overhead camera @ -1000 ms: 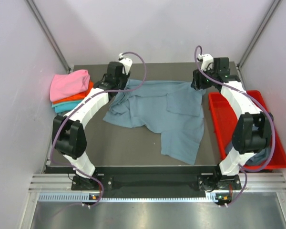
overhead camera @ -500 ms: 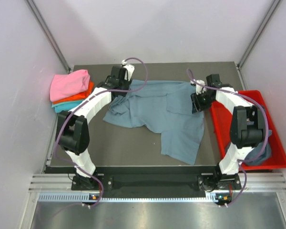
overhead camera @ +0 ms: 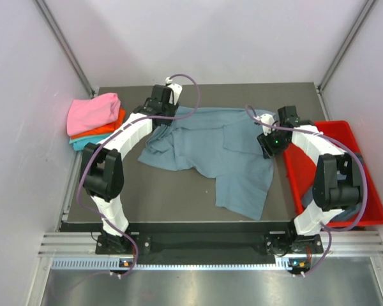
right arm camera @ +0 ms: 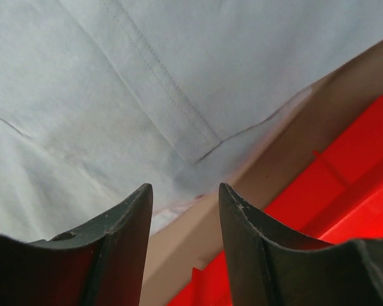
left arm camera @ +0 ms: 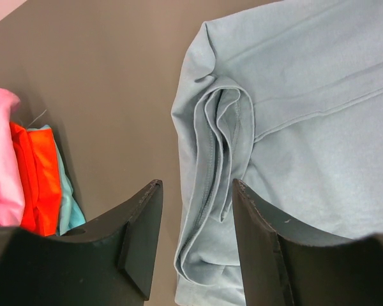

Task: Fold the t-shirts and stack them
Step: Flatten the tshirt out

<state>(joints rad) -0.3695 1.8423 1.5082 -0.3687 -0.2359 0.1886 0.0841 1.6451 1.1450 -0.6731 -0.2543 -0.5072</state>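
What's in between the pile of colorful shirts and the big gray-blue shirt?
Only bare dark table lies between the folded pile and the gray-blue shirt. The left wrist view shows it best.

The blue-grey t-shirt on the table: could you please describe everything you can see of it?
The blue-grey t-shirt looks like soft cotton with stitched seams. It lies unfolded and rumpled across the dark table. Its far left part is bunched in folds under the open left tool; the open right tool hangs over its edge beside the red tray. Whether either touches it is unclear.
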